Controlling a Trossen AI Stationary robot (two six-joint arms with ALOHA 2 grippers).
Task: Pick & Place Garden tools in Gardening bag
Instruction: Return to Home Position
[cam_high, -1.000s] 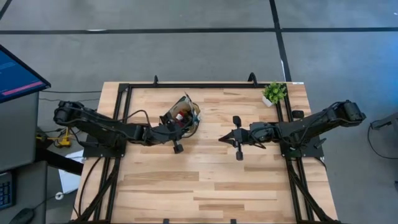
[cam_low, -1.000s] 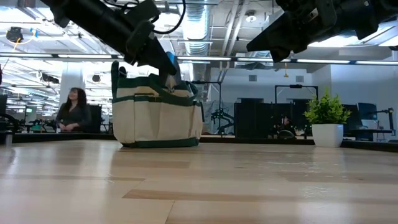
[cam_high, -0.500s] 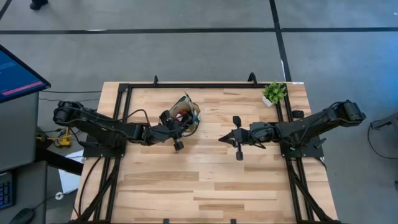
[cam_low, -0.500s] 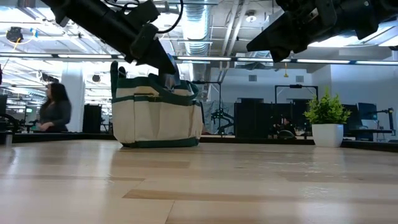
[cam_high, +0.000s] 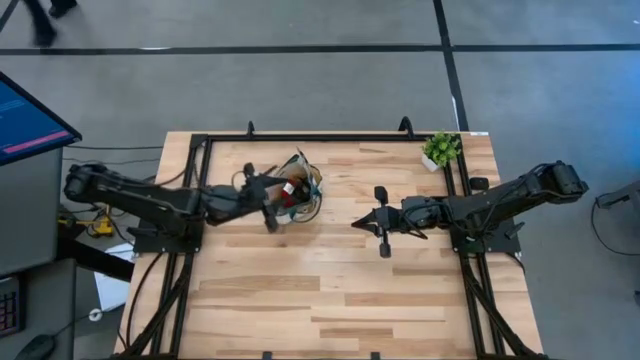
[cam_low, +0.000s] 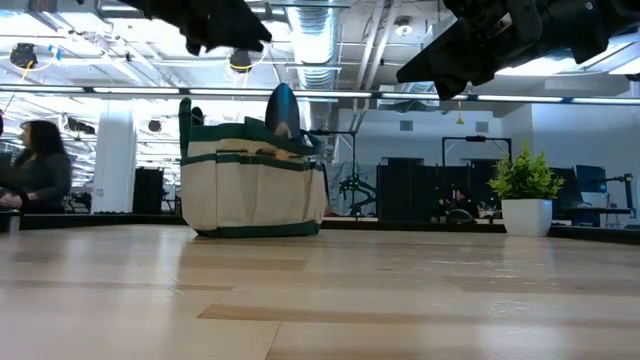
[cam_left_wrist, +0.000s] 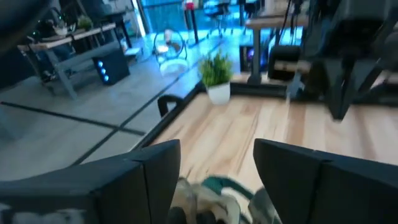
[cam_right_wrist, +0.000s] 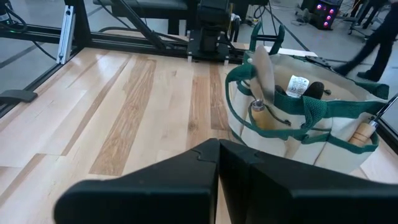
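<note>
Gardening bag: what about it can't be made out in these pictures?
- High view: the left pincer overlaps part of the gardening bag; contents too small to name.
- Low view: the bag's wall hides everything but one trowel blade.
- Right wrist view: the right pincer hides part of its base.
- Left wrist view: blurred.

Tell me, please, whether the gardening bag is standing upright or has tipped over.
Upright: the gardening bag sits flat on its base on the table, mouth upward, with a trowel blade poking out the top.
</note>
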